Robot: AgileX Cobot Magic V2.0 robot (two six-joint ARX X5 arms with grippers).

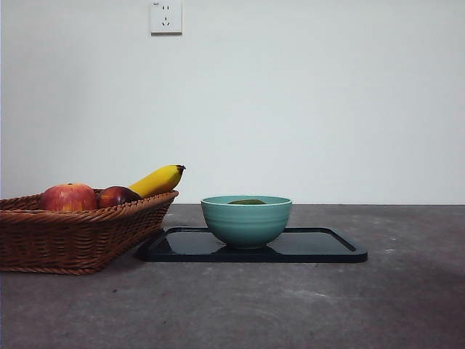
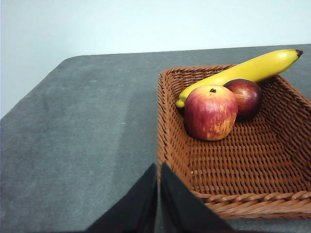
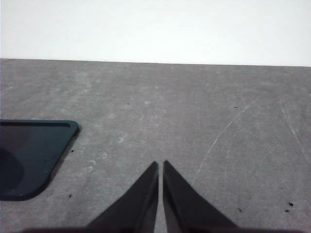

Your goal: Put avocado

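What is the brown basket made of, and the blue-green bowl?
The basket looks like woven wicker or rattan: brown strands cross over each other and its rim is braided. The bowl looks like glazed ceramic, smooth with a soft shine and faint ridges, though it might be plastic.

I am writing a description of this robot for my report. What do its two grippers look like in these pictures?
Only the jaws show, in the wrist views. The left gripper has two plain black jaws, flat-sided and wedge-shaped, that taper to thin tips. The right gripper looks the same: two matte black tapering jaws. No cables, markings or labels are visible on either, and the arms themselves are out of view, also in the front view.
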